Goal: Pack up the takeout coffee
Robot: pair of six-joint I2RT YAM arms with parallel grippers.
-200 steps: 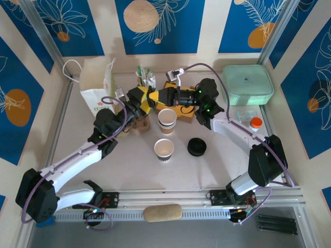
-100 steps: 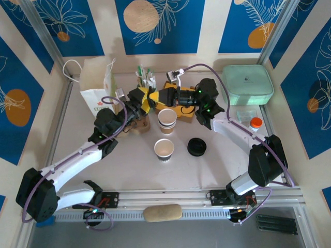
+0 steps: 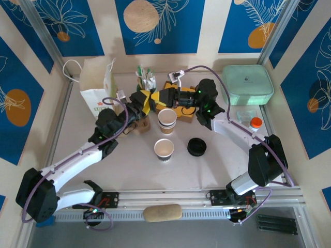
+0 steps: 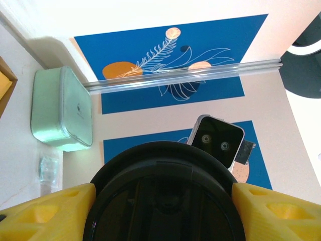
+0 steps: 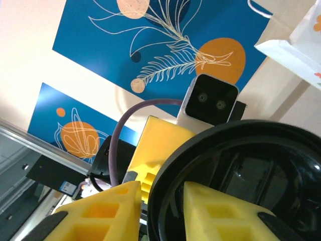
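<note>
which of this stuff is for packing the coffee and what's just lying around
For the job: far cups, near cup, held lid, lid on table; probably also carrier and bag.
Lying about: utensils, mint box, orange-capped bottle.

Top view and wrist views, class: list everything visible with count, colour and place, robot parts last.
paper cups: at least three, kraft brown, table centre.
lids: two, black, one beside the near cup, one gripped.
paper bag: one, white, far left.
lidded box: one, mint green, far right.
utensils: several, white and green, far centre.
bottle: one, orange cap, right edge.
left gripper: one, yellow fingers, closed across a lid.
right gripper: one, yellow fingers, open astride its rim.
</note>
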